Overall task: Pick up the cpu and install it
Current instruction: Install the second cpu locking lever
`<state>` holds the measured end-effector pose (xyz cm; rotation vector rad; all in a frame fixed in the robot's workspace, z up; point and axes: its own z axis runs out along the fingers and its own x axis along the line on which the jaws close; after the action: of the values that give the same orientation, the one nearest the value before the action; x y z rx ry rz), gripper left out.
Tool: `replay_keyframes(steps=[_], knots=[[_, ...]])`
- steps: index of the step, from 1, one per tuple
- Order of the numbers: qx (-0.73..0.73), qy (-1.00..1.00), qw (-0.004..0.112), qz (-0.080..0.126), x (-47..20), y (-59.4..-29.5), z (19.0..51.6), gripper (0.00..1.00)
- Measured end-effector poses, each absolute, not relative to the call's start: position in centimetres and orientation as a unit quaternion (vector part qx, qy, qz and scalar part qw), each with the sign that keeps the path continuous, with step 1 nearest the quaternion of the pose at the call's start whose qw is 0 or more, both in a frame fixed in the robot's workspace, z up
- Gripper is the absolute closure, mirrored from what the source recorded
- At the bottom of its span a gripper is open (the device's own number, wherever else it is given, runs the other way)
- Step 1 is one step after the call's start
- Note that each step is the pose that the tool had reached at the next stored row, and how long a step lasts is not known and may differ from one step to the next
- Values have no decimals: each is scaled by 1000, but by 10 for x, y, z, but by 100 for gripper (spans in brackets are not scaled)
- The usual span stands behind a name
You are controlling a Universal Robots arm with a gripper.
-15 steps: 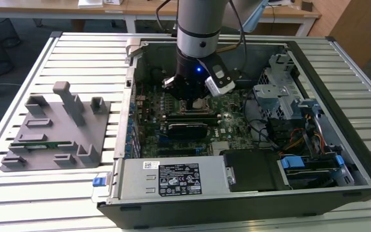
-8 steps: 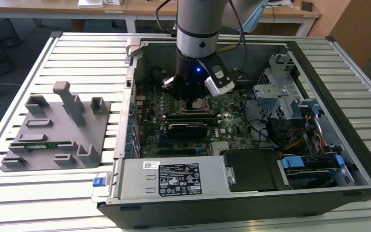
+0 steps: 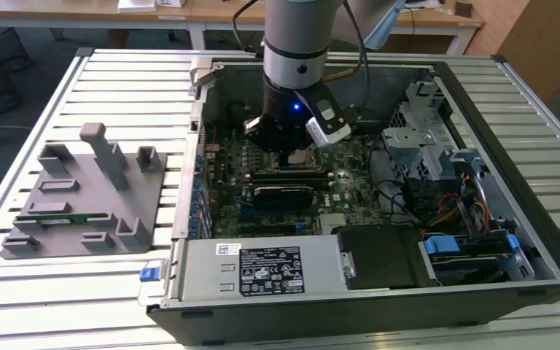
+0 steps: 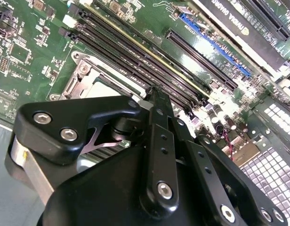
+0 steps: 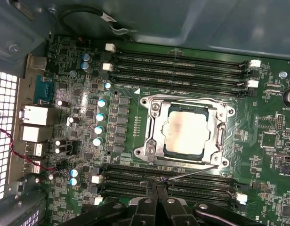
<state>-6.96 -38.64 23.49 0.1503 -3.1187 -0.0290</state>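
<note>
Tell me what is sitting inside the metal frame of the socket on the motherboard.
In the first wrist view the cpu lies flat inside the socket's metal frame, silvery top up. The contacts beneath it are covered. The gripper sits beside the frame, apart from the chip.

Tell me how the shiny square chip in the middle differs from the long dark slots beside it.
The cpu is square with a silvery top; the memory slots are long, narrow and black. The cpu sits inside a metal socket frame; the slots have white end clips. Both lie flat on the green motherboard.

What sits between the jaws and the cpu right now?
In the first wrist view, a bank of black memory slots and the socket's metal frame lie between the gripper and the cpu.
</note>
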Motion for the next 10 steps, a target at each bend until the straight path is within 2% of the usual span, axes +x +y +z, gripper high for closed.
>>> replay_keyframes(steps=[10], knots=[[48, -999, 10, -9, -71, -386, 232, 89]])
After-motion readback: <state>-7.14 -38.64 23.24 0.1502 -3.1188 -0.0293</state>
